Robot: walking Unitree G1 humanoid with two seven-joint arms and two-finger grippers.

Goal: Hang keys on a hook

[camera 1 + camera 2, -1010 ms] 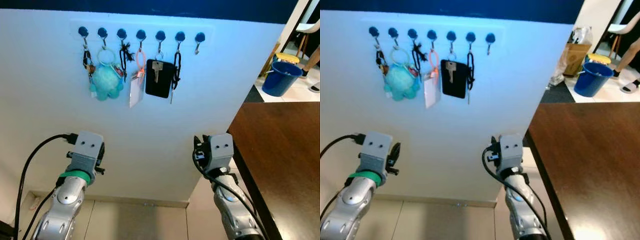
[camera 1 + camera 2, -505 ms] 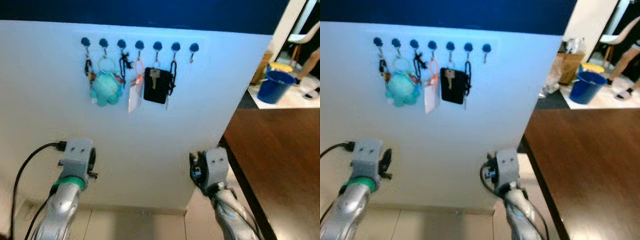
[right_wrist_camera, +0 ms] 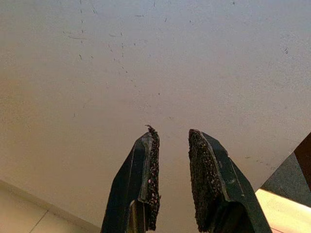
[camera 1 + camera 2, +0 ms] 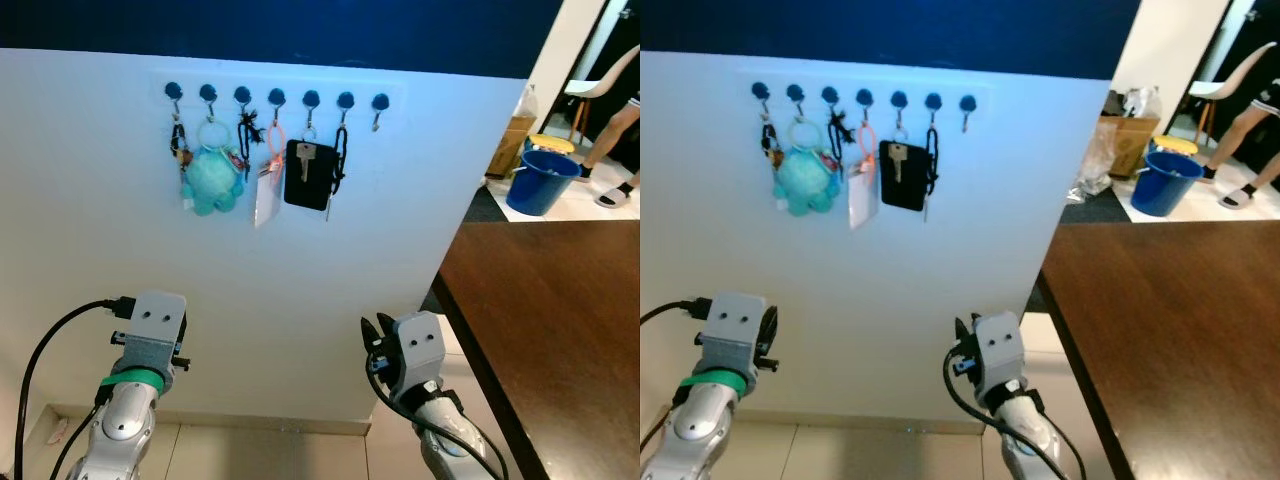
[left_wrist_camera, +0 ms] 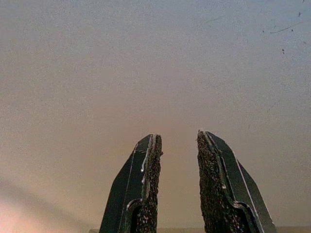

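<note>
A row of dark hooks [image 4: 276,97] runs along the white wall [image 4: 300,270] ahead. Most carry things: a teal plush keyring [image 4: 208,181], an orange loop with a white tag [image 4: 266,195], and a silver key on a black pouch [image 4: 307,174]. The rightmost hook [image 4: 380,104] is bare. My left arm [image 4: 150,335] and right arm [image 4: 412,355] are raised low before the wall, well below the hooks. In the wrist views my left gripper [image 5: 177,138] and right gripper [image 3: 172,132] point at bare wall, open, with nothing between the fingers.
A dark brown wooden table [image 4: 560,330] stands close on my right. Beyond it are a blue bucket [image 4: 541,181], a cardboard box [image 4: 514,140], a white chair [image 4: 592,88] and a person's legs [image 4: 612,150]. Pale floor tiles [image 4: 250,450] lie below the wall.
The whole picture has shifted: the camera has drawn back from the wall, so the hooks look smaller. Both arms now sit lower in the picture. The hanging things are unchanged.
</note>
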